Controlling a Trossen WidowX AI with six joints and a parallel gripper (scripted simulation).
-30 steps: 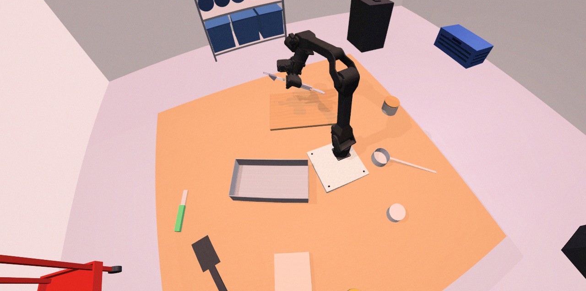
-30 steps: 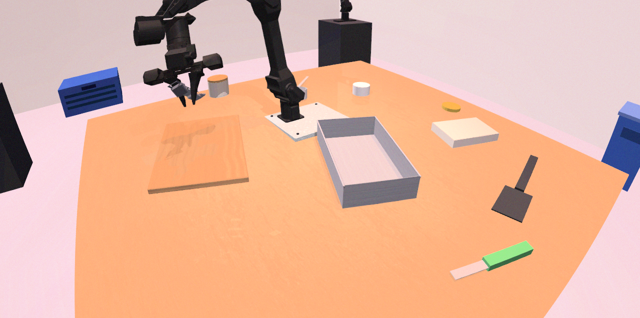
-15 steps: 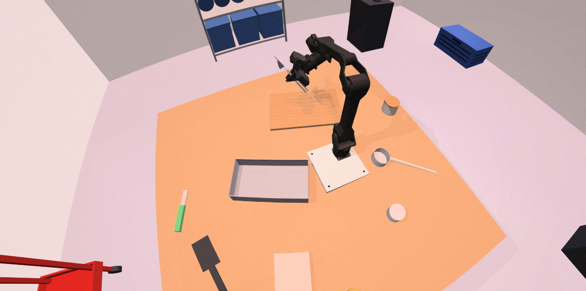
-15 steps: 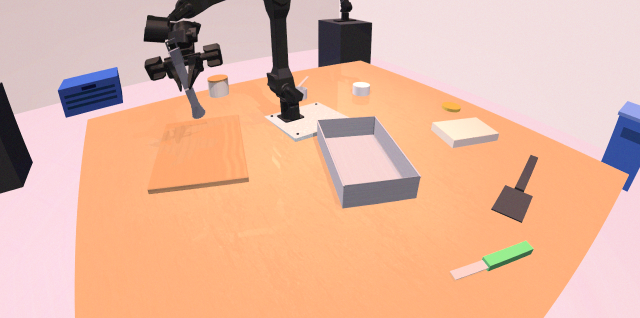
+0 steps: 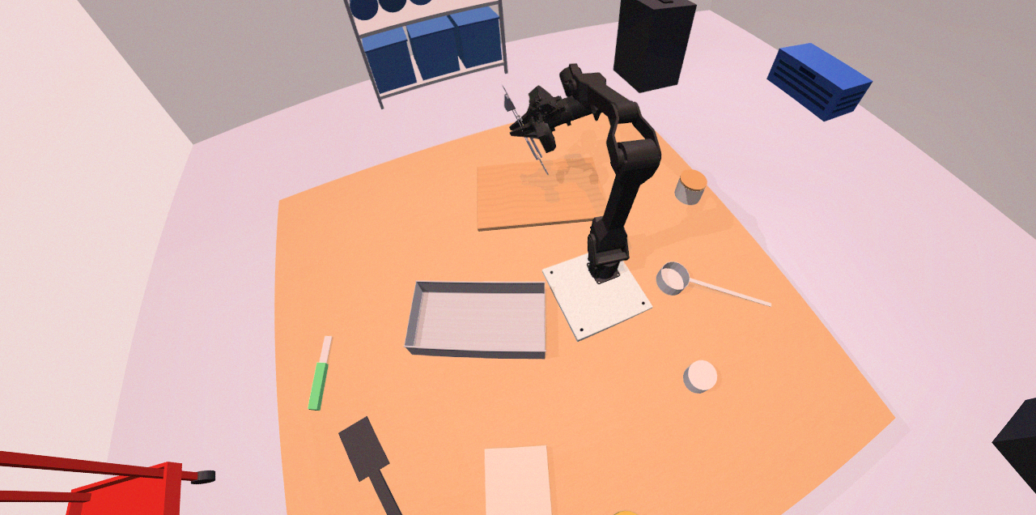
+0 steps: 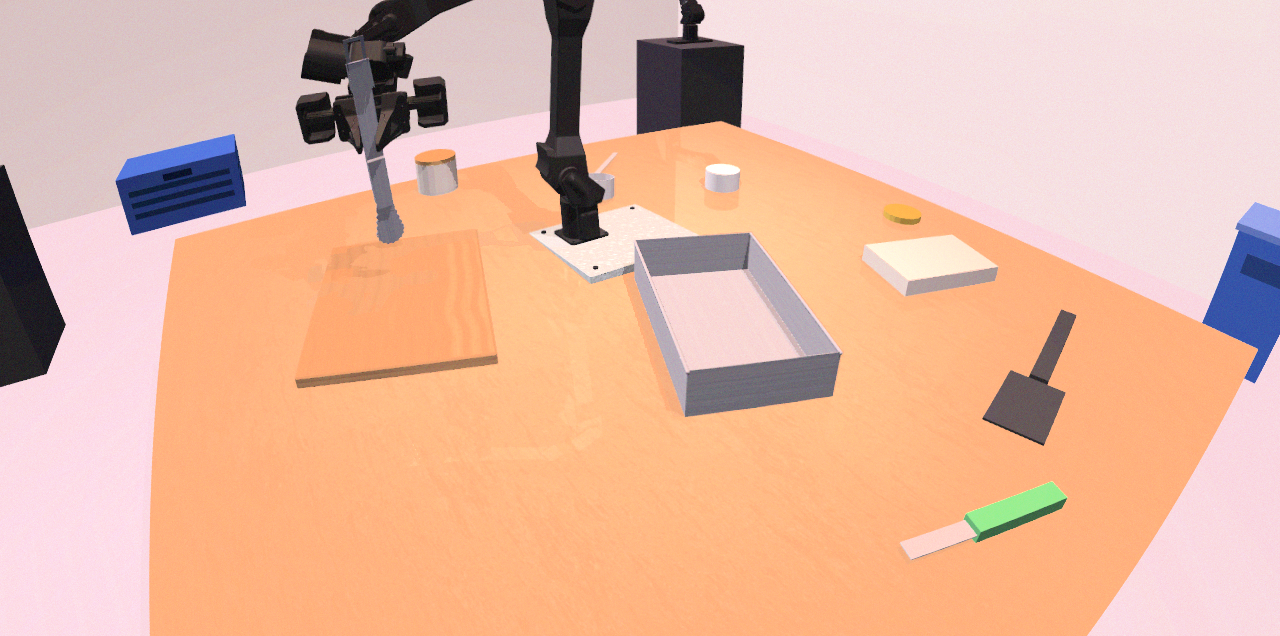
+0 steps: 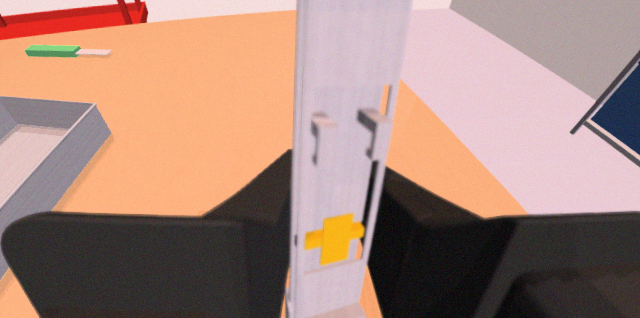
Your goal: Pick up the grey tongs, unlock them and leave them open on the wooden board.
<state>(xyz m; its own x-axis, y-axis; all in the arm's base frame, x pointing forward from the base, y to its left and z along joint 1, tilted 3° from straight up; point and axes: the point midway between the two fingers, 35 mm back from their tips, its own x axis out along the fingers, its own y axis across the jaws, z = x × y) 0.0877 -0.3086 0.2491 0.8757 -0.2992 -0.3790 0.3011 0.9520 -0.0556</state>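
The grey tongs (image 5: 508, 103) (image 6: 383, 193) (image 7: 350, 33) are held in the air, steeply tilted, hinge end up and scalloped tips down. Their arms look close together. My gripper (image 5: 530, 138) (image 6: 373, 147) (image 7: 323, 161) is shut on them at mid-length. In the wrist view the yellow lock slider (image 7: 336, 239) lies apart from the two small hooks (image 7: 375, 130), below them in the picture. The tips hang above the far part of the wooden board (image 5: 507, 207) (image 6: 402, 336), not touching it. The roasting tin (image 5: 474, 352) (image 6: 760, 383) stands empty beside the arm's base plate.
A jar with an orange top (image 5: 689, 189) (image 6: 436, 173) stands beyond the board. A small pan (image 5: 672, 278), a white round pot (image 5: 701, 376) (image 6: 722, 177), a white block (image 5: 517, 479) (image 6: 930, 265), a dark spatula (image 5: 364, 448) (image 6: 1024, 406) and a green-handled knife (image 5: 317, 385) (image 6: 1015, 509) (image 7: 52, 51) lie around the table.
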